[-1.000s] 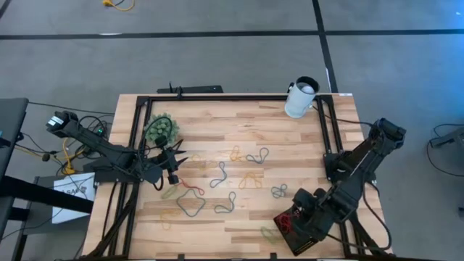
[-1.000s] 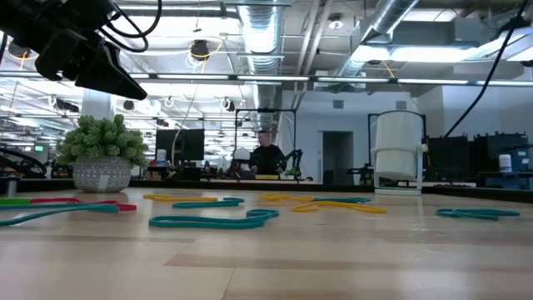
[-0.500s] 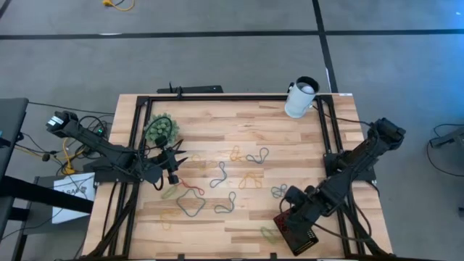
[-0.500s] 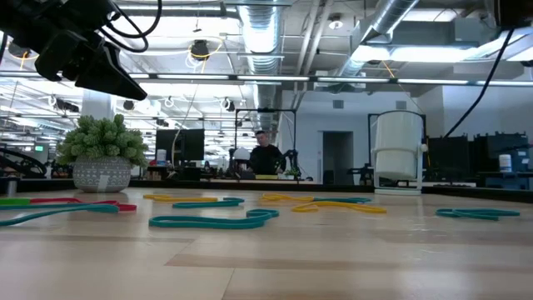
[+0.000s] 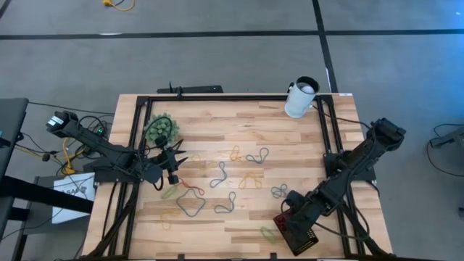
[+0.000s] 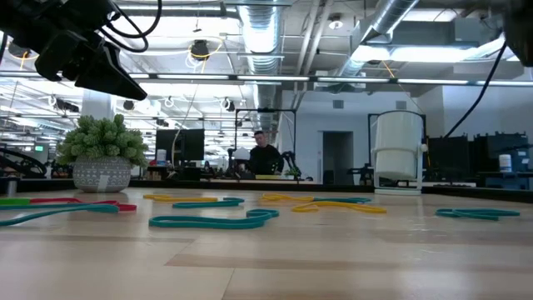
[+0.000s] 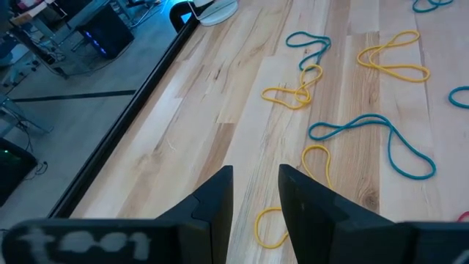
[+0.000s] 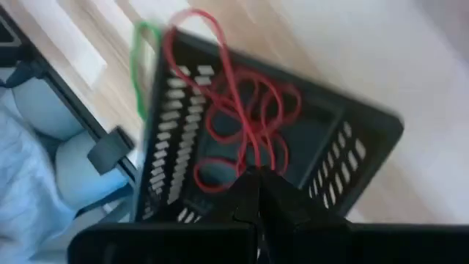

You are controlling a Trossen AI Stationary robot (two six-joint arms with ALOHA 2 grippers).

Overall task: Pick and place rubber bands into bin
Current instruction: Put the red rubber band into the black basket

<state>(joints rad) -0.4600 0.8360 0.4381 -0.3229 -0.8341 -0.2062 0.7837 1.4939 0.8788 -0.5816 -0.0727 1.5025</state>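
Observation:
The black bin point(image 5: 307, 239) sits at the table's near right corner, with red rubber bands point(image 8: 256, 110) lying inside it. My right gripper point(image 5: 289, 217) hangs just above the bin, pointing steeply down, shut on a red rubber band point(image 8: 220, 81). Several more rubber bands in blue, yellow, green and grey point(image 5: 221, 175) lie loose on the middle of the table. My left gripper point(image 7: 256, 198) hovers open above the table's left part, nothing between its fingers; a yellow band point(image 7: 272, 224) lies on the wood below it. My right gripper pinches the red band's strands point(image 8: 244, 160) at its fingertips, coming from above and pointing steeply down. The band hangs slack into the bin point(image 8: 370, 121), and its far loop point(image 8: 192, 20) lies over the bin's rim.
A white cup point(image 5: 300, 97) stands at the far right and a small potted plant point(image 5: 159, 130) at the far left. A green band point(image 5: 268, 233) lies beside the bin. Black frame rails point(image 5: 217, 98) run along the table's edges. A person point(image 6: 266, 157) is in the room far behind.
My right gripper has sunk toward the bin and tipped more steeply down, shifting a little toward the table's left, so that more of the bin shows. It has stayed shut.

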